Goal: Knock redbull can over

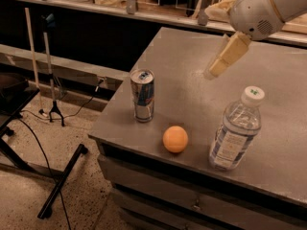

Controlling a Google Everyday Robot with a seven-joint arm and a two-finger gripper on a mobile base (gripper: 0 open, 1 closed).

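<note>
Grey table (283, 109) fills the right and centre of the camera view; its near-left corner sits at about 8 to 9 o'clock from the table's middle.

White robot arm (261, 6) enters from 1 o'clock in the view, above the table's far side; the gripper (214, 71) hangs from it, slanting down toward 7 o'clock, in the air over bare tabletop; claw state: open; nothing is seen held in it.

Water bottle (235, 131), clear with a white cap, stands upright near the front edge, at 3 o'clock from the orange ball.

Redbull can (143, 96) stands upright near the table's left edge, close to the near-left corner; pull-tab top faces up; from the gripper it lies at about 8 o'clock, well apart, with open tabletop between them.

Orange ball (175, 139) rests near the front edge, at about 4 o'clock from the can, near it but not touching.

Progress, judged: nothing of the task is done; the can is not yet touched or tipped. Left to do: bring the gripper across toward 8 o'clock and down to can height, then push the can's upper side until it falls; best struck away from ball and bottle so neither is disturbed.
</note>
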